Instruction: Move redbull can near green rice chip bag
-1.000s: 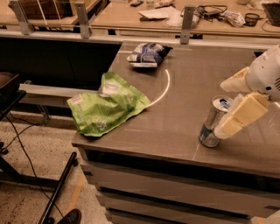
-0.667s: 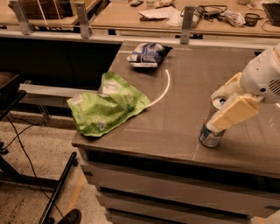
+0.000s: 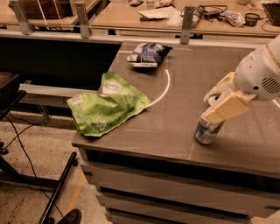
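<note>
Covering redbull can (image 3: 207, 131) top: end effector (image 3: 211, 108) | grip cannot tell | green rice chip bag (image 3: 105, 107) well apart

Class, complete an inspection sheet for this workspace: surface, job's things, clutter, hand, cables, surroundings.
Surface: brown table with a white arc marked on it.
Job's things: redbull can standing front right; green rice chip bag at the front left corner, well apart from it.
Clutter: dark blue and white bag at the back.
Hand: hand at the can's top.
Cables: black cable on the floor; cords on the rear bench.
Surroundings: papers on that bench.
</note>
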{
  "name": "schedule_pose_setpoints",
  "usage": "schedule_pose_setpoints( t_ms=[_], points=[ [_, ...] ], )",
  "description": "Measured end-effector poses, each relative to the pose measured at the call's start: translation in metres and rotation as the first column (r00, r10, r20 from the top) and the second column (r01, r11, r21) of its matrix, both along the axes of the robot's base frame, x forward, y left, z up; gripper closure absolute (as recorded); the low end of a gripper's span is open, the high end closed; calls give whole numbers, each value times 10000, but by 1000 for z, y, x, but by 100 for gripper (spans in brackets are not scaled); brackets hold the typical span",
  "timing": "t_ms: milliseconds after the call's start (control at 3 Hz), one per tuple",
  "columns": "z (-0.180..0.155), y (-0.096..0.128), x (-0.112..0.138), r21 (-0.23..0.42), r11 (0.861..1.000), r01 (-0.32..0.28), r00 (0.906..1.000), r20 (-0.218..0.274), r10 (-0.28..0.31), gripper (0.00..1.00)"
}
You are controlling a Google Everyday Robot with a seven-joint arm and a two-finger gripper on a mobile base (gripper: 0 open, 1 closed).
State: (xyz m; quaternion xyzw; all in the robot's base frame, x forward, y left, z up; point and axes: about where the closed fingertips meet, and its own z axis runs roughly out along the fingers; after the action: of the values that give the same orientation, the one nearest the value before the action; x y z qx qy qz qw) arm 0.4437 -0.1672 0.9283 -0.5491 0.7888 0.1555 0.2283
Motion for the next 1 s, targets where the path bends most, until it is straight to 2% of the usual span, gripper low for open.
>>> schedule_pose_setpoints(
  t_ms=[333, 667, 1000],
  points=[
    [12, 18, 16, 220, 9991, -372, 9989, 289, 366, 100],
    [22, 49, 35, 381, 9946, -963, 9940, 561, 941, 100],
    [24, 97, 55, 641, 9803, -1866, 9808, 702, 1821, 99]
  ],
)
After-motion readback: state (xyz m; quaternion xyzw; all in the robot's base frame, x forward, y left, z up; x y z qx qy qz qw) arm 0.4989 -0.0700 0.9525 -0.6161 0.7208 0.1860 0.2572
